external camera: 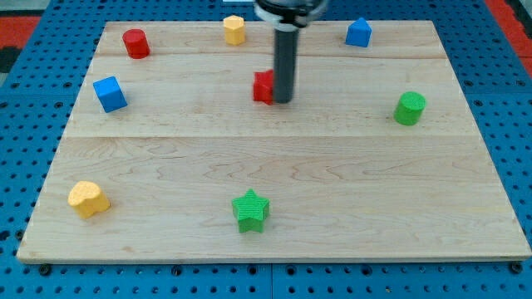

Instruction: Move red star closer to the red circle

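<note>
Camera view: our tip (283, 101) touches right side of red star-shaped block (263, 86), upper middle of wooden board (274, 178). No jaws, bare rod. Red cylinder (circle) block (135, 42) near top-left corner. Risk we judge: off-centre push spins star away.
</note>
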Motion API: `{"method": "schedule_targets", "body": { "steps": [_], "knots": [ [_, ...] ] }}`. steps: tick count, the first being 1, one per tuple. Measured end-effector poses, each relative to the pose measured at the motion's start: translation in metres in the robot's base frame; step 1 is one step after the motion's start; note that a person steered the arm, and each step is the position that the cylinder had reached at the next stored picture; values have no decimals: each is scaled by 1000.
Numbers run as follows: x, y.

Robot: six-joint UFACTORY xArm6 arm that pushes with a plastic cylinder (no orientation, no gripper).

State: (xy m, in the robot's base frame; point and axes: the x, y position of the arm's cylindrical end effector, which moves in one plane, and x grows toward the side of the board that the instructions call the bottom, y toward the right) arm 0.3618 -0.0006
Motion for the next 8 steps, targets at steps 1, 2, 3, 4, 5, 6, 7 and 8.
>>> {"method": "schedule_targets", "body": {
  "steps": [1, 2, 3, 4, 5, 6, 7, 8],
  "knots": [
    [-23, -50],
    [-29, -42],
    [-50, -37],
    [-67, -70],
    [-76, -117],
    [-82, -153],
    [-83, -166],
    [-89, -141]
  ]
}}
